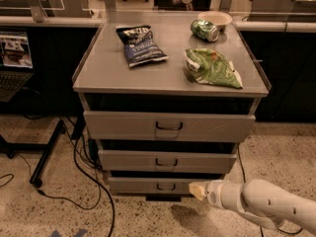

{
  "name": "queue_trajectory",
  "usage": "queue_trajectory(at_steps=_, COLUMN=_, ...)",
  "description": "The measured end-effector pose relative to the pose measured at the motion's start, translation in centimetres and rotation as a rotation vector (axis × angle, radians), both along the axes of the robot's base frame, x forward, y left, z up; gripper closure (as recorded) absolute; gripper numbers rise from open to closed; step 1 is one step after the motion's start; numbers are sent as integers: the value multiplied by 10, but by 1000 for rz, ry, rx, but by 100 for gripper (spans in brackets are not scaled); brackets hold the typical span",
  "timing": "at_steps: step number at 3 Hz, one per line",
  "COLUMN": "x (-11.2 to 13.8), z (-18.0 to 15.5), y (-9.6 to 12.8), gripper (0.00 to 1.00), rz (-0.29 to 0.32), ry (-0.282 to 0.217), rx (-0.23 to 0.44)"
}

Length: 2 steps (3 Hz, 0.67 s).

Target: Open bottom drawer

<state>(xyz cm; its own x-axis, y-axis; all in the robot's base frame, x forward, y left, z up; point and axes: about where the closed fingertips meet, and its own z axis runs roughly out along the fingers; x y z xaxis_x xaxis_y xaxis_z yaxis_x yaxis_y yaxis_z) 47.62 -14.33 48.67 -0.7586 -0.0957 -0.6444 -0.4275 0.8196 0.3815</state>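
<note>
The grey metal cabinet has three drawer fronts stacked one below the other. The bottom drawer [143, 185] has the narrowest front and a small dark loop handle [166, 186] at its centre. Its front sits about flush under the middle drawer [167, 161]. My gripper [196, 190] is at the end of the white arm coming in from the lower right. Its yellowish tip sits just right of the handle, close against the bottom drawer's front.
On the cabinet top [108, 68] lie a dark blue chip bag [140, 45], a green chip bag [212, 68], a green can [205, 30] on its side and a bowl [215, 19]. Black cables [84, 172] trail on the speckled floor at left, beside a stand leg [44, 157].
</note>
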Motion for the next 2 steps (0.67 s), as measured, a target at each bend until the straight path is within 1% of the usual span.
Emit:
queue_trajectory(at_steps=1, x=12, z=-42, y=-11, gripper=100, rz=-25, ry=28, rx=58)
queue_trajectory(at_steps=2, x=21, z=-68, y=-21, gripper=100, rz=-90, ry=34, rx=75)
